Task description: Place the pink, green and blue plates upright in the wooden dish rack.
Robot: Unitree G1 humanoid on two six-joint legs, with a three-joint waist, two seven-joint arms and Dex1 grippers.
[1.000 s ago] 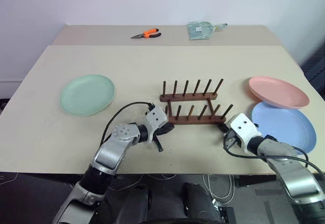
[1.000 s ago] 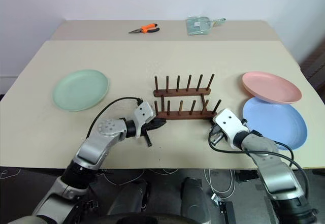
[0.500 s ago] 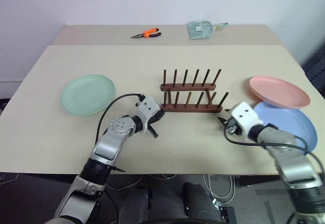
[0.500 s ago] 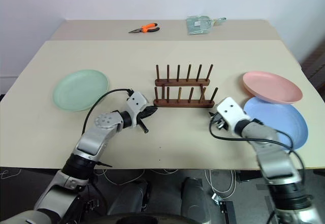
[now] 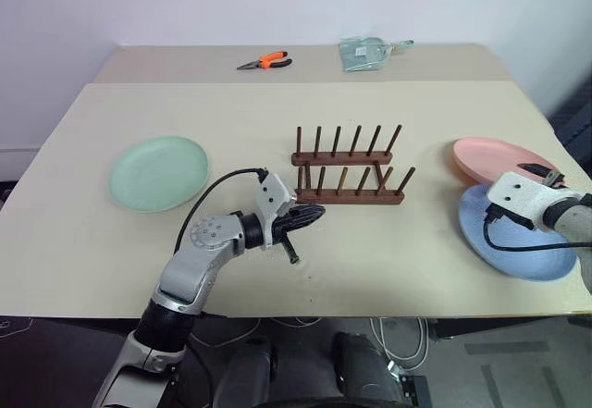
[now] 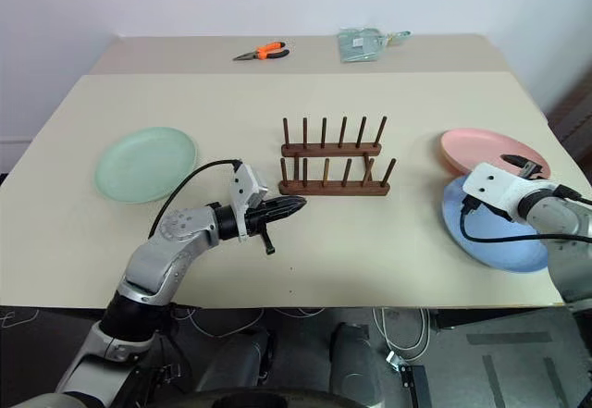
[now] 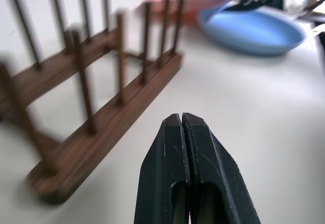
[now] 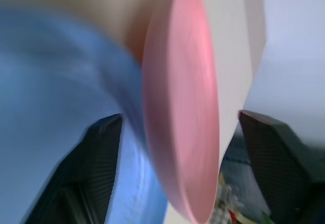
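The wooden dish rack [image 5: 350, 195] stands with no plate in it at the table's middle. My left gripper [image 5: 313, 213] is shut and holds nothing, hovering just off the rack's near left end [image 7: 76, 158]. At the left lies the green plate [image 5: 159, 172], flat. On the right, the pink plate [image 5: 495, 158] rests partly on the blue plate [image 5: 518, 246]. My right gripper [image 5: 541, 173] is open at the pink plate's near edge. The pink plate's rim [image 8: 183, 107] shows between its two fingers [image 8: 96, 153]; I cannot tell if they touch it.
Orange-handled pliers [image 5: 266, 60] and a clear packet [image 5: 366, 55] lie on the rear table. The blue plate lies close to the table's right front edge [image 5: 555, 311]. Bare tabletop [image 5: 388, 260] stretches between the rack and the front edge.
My right gripper swung right from the rack's right end to the pink and blue plates and opened. My left gripper rose slightly and stayed shut. The rack sits a little farther back.
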